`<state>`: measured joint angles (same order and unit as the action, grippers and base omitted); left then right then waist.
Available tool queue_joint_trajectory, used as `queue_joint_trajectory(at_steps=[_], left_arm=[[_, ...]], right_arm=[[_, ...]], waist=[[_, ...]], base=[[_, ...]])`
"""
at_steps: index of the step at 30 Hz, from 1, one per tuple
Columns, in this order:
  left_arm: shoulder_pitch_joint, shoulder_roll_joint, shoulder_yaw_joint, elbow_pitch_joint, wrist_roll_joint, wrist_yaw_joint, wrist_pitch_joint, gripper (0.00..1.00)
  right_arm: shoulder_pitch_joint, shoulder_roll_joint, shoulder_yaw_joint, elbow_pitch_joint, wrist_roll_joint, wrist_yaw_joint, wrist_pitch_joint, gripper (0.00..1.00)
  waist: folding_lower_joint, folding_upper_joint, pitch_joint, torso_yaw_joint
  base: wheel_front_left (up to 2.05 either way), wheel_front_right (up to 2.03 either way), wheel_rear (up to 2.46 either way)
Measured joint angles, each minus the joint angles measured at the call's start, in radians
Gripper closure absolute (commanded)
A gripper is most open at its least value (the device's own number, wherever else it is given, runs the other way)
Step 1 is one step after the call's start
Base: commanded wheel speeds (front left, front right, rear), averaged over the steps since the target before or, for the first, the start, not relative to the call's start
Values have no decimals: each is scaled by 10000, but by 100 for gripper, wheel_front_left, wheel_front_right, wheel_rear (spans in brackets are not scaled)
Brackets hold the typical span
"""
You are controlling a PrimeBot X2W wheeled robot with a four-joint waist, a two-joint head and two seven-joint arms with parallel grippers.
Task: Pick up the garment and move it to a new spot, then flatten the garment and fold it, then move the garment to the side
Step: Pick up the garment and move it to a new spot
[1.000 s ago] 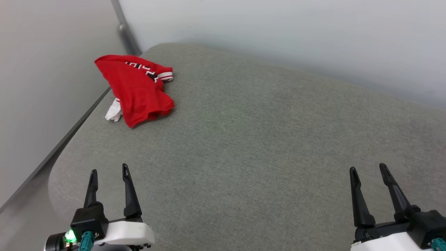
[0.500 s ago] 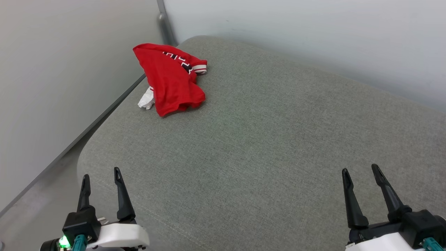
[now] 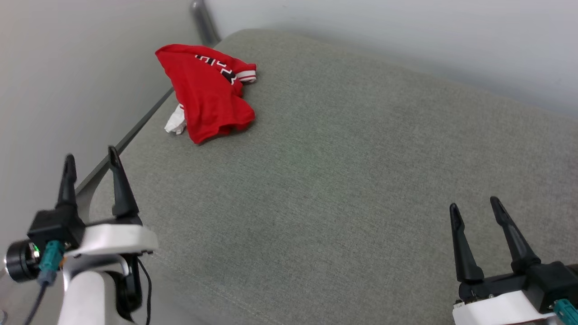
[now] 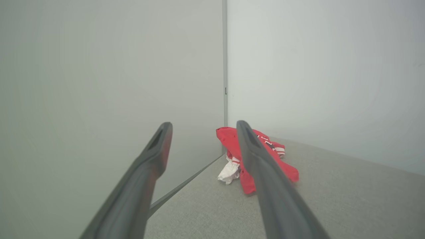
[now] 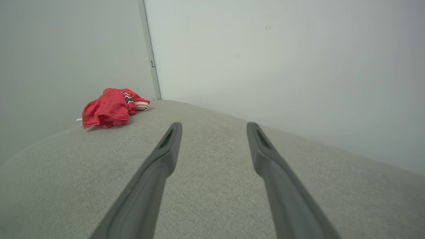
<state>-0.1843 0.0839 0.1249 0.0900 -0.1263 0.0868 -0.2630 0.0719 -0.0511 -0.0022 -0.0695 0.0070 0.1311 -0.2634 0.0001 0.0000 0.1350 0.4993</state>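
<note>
lettering (image 3: 216, 67) on the garment (image 3: 205, 97) partly visible, we cannot fully read it, white sleeve (image 3: 175, 123) mostly tucked beneath, right gripper (image 3: 473, 203) base cut by bottom edge

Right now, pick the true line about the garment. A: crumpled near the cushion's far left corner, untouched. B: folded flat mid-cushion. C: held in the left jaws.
A: the garment lies bunched by the far left corner of the cushion; both sets of jaws stand open, well short of it.
</note>
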Motion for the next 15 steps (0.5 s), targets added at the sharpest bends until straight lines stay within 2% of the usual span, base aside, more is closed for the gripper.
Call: queue_joint_trajectory(at_steps=[4,9,15], left_arm=[[-1540,290,721,520,-493,-577,0,0],[-3537,1308,1262,1254,-437,-1191,0,0],[-5659,2297,1494,2230,-591,-1578,-2,0]], right_arm=[[-298,2,-104,-188,-359,0,0,0],[-745,4,-182,-568,-732,0,0,0],[-1101,-54,-349,-1034,-1143,0,0,0]], waist=[[0,0,575,-223],[1,0,1408,-570],[2,0,2424,-893]], base=[[0,0,0],[0,0,0],[0,0,0]])
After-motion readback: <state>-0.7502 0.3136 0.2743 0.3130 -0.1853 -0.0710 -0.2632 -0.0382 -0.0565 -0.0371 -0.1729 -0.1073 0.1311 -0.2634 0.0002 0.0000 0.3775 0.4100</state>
